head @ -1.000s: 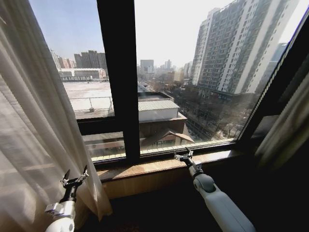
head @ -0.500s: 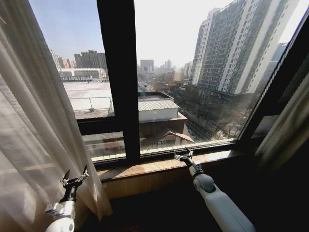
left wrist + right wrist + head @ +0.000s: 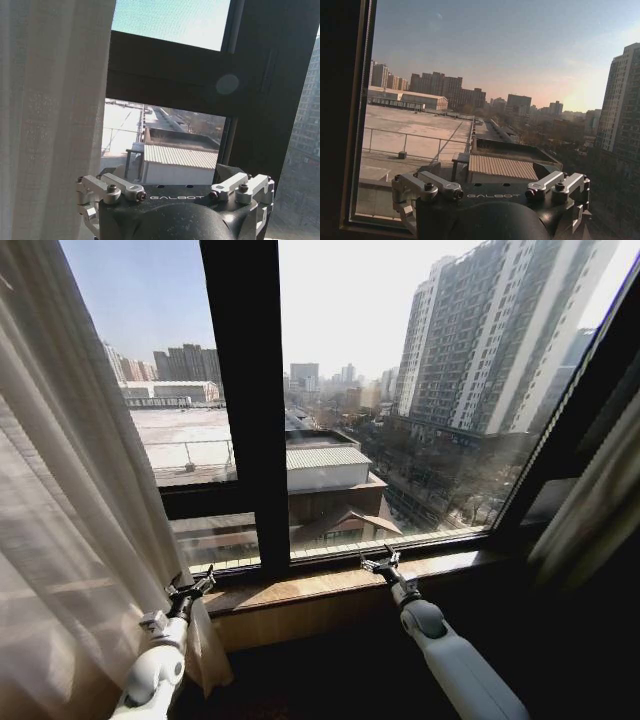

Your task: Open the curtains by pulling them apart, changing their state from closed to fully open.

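We see the curtains (image 3: 70,510) drawn to the left side of the window, our left gripper (image 3: 190,592) with fingers spread apart just beside their inner edge, and our right gripper (image 3: 379,563), also spread, over the windowsill (image 3: 300,585).

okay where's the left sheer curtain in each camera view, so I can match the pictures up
Head view: the left sheer curtain fills the left side, hanging beside the left gripper.
Left wrist view: it covers the side by the window opening, above one of the gripper's fingers.
Right wrist view: not in it.
Shared landmark: the low building with the ribbed roof outside, seen in all three views.
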### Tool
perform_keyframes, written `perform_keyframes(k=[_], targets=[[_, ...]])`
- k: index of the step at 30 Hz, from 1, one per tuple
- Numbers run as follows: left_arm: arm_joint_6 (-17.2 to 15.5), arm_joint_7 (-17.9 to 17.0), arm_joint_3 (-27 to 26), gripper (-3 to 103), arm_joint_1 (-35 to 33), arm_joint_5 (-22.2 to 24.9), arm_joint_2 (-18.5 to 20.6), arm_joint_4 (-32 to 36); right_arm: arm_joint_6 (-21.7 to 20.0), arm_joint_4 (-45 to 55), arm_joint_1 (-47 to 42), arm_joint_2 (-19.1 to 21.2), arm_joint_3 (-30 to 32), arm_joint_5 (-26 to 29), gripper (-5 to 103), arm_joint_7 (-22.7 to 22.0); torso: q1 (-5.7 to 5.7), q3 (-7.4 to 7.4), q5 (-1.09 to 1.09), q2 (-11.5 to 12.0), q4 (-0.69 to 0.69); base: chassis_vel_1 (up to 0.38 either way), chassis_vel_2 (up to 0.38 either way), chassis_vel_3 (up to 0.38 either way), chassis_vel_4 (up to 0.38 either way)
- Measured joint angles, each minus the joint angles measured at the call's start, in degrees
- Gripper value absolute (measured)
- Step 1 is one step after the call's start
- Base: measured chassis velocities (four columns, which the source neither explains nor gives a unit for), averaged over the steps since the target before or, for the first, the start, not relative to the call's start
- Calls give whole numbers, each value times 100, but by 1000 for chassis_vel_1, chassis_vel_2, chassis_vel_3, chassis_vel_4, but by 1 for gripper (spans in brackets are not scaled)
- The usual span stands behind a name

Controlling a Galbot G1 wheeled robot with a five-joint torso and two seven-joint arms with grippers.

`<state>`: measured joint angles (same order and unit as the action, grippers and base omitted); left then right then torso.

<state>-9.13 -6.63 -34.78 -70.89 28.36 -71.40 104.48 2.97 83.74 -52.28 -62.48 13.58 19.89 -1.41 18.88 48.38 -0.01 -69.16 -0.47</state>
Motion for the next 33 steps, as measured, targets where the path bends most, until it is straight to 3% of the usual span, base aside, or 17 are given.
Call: perform_keyframes(k=[3,13,15,16,18,21,33], targets=[[-505,-265,261,100,235,-45,86,108,0,0,0,0,0,0,100,0,0,0,0,0,-1,0,0,0,0],[-578,-306,312,100,283,-62,123,104,0,0,0,0,0,0,100,0,0,0,0,-1,0,0,0,0,0],[-437,-250,319,100,330,-92,197,-22,0,0,0,0,0,0,100,0,0,0,-1,-1,0,0,0,0,0],[-59,-83,312,100,429,-161,367,-324,0,0,0,0,0,0,100,0,0,0,-1,-1,0,0,0,0,0],[103,-10,306,100,470,-190,439,-451,0,0,0,0,0,0,100,0,0,0,-1,-1,0,0,0,0,0],[797,297,265,100,646,-317,745,-994,0,0,0,0,0,0,100,0,0,0,-1,0,1,0,0,0,0],[1076,392,190,100,504,-412,725,-975,0,0,0,0,0,0,100,0,-1,-1,1,-1,-2,0,0,0,0]])
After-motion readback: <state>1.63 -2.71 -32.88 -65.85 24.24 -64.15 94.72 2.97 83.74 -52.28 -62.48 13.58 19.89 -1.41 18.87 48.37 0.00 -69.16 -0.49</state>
